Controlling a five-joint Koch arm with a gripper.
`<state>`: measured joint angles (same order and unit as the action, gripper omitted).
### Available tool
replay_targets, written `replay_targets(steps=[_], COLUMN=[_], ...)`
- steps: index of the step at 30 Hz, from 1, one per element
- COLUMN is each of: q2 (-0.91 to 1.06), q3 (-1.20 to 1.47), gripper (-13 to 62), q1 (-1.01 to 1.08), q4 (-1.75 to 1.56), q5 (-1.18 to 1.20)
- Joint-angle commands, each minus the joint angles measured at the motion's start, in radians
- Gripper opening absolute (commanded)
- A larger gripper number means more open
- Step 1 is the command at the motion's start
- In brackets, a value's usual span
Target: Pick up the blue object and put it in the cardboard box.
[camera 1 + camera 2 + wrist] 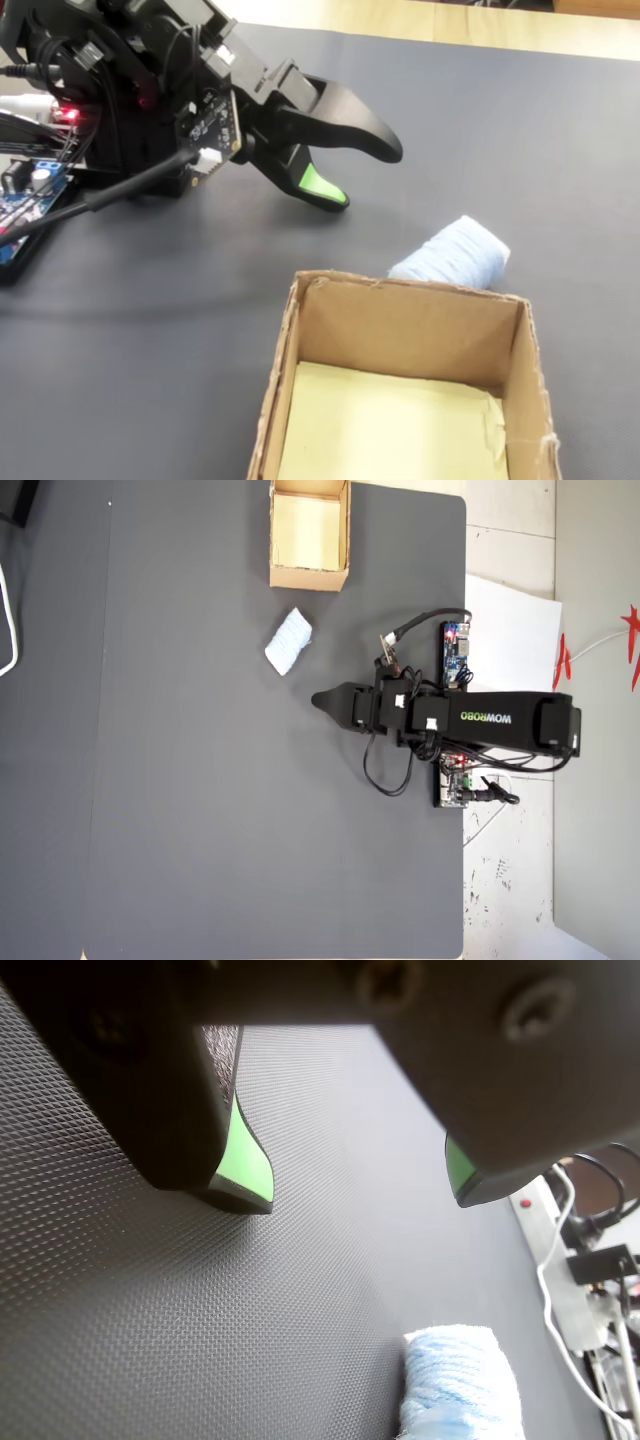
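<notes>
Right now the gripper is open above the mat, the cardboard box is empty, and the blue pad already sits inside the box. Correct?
Not quite. The blue pad is not inside the cardboard box; the fixed view shows it lying on the dark mat just outside the box's far wall. The rest holds: the gripper is open above the mat, and the box is empty.

Hobby workbench: bare circuit boards (pixel 456 652), loose wires (pixel 385 775), mat (pixel 200 810).

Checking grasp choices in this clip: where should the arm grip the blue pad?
Across the narrow width of the blue pad, from above. It lies flat and clear on the mat beside the box, probably narrower than the open gripper.
</notes>
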<state>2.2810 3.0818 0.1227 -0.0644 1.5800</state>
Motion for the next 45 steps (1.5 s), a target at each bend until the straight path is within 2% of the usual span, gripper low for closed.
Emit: replay_targets(steps=[1,25,30,35,45], q2=[0.086,0.086,0.086,0.086,0.087], q3=[0.037,0.037,0.037,0.037,0.037], gripper=[33.7,29.4,30.0,34.0,34.1], q1=[-0.009,-0.014,-0.012,-0.012,-0.009], q4=[0.114,0.115,0.117,0.117,0.121], q5=[0.017,0.021,0.015,0.015,0.012])
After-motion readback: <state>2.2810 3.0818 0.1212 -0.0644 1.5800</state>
